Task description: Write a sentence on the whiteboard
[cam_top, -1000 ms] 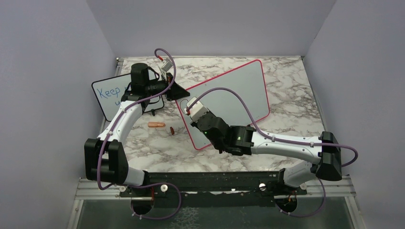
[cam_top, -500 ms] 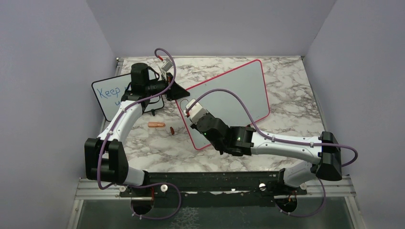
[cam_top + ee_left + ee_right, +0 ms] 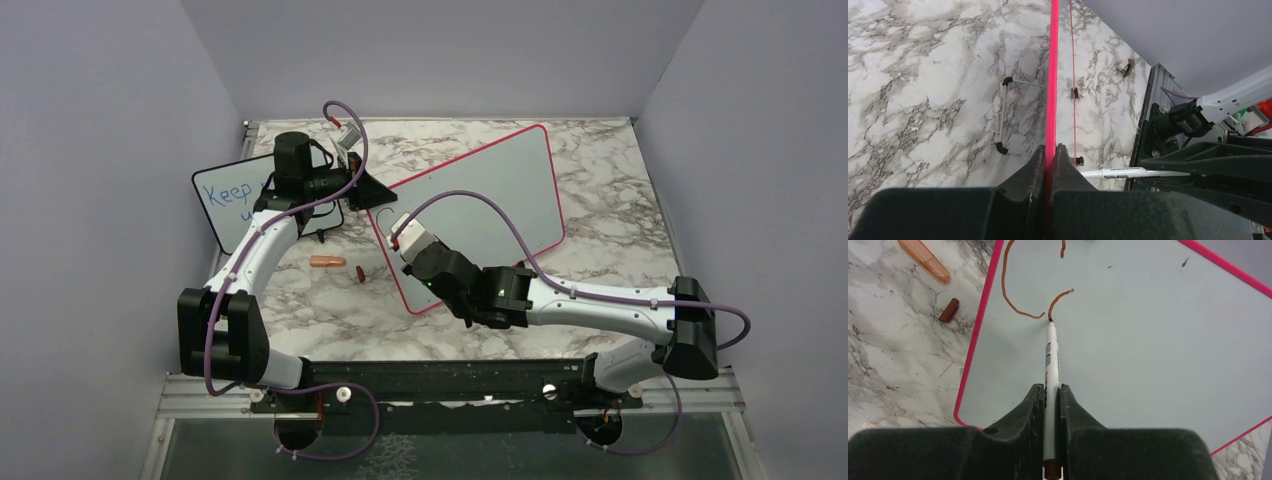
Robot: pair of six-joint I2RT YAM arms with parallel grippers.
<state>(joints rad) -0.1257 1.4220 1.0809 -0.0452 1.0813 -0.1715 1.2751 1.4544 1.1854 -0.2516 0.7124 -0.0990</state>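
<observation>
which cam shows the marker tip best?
Right wrist: the marker runs straight out of the right gripper, tip on the whiteboard at the red-brown stroke. Left wrist shows only its barrel side-on; top external hides it under that gripper.

L claw [image 3: 1050, 149], R claw [image 3: 1051, 388] both pinched shut, reaching fwd.

Red-pink-framed whiteboard [image 3: 500, 185], rounded corners, set askew on the marble tabletop [image 3: 620, 200], sentence [image 3: 1007, 290] barely begun, a few red-brown curved strokes beside one frame edge
</observation>
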